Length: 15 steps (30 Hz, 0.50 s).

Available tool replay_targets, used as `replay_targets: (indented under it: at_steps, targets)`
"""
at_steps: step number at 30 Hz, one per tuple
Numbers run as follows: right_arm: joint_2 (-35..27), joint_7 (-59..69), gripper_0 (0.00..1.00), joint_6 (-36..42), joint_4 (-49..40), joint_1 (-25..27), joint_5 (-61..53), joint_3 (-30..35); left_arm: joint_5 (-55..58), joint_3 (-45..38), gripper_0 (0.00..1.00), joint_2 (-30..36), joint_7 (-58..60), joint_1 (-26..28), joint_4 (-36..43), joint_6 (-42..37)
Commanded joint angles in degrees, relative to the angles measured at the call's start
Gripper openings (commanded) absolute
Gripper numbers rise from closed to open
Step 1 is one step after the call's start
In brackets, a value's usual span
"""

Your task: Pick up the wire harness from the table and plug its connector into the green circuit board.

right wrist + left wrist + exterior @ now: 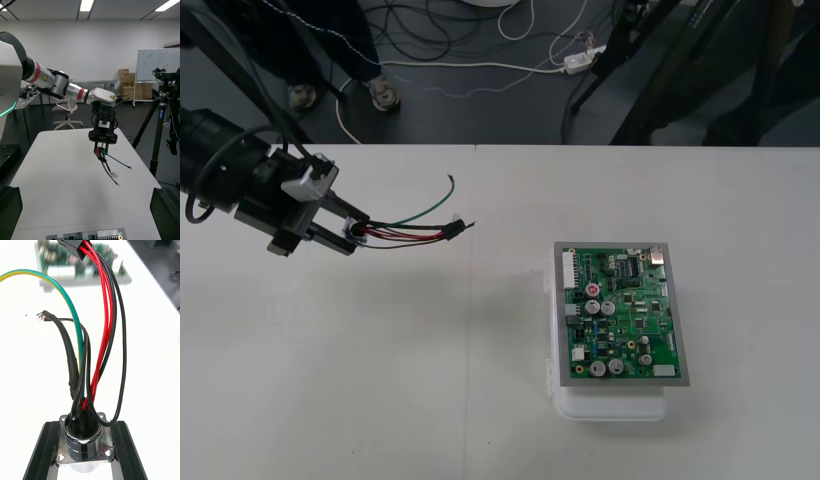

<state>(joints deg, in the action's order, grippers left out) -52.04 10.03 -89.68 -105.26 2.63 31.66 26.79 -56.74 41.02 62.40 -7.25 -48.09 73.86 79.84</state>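
Socket: bright polished metal, flange same. Wires: glossy plastic insul.; one in matt blk sleeve. Fingers of my left gripper: matt blk, grooved. Table: smooth, matt. Board: green lacquer, dull grey metal-looking frame; base white plastic, semi-gloss.

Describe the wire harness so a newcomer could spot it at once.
Over the light table, look left of the green circuit board to the left tool. The wire harness juts from it, clamped by its round metal socket: the only bundle of red, black and green wires.
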Motion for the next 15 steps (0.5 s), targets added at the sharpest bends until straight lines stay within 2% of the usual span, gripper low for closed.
replay_targets:
  at_steps: [1, 6, 15]
  targets:
    - [0.4, -1.7, 1.0, -0.3, -0.1, -1.1, 0.2, -0.7, 2.8, -1.5, 0.0, 0.9, 6.1, -6.6, 5.9, 5.2]
    - [0.4, -1.7, 1.0, -0.3, -0.1, -1.1, 0.2, -0.7, 5.3, -1.5, 0.0, -2.1, 15.3, -9.6, 11.4, 5.2]
    - [0.4, -1.7, 1.0, -0.3, -0.1, -1.1, 0.2, -0.7, 5.8, -1.6, 0.0, -10.5, 27.6, -13.4, 13.9, 6.6]
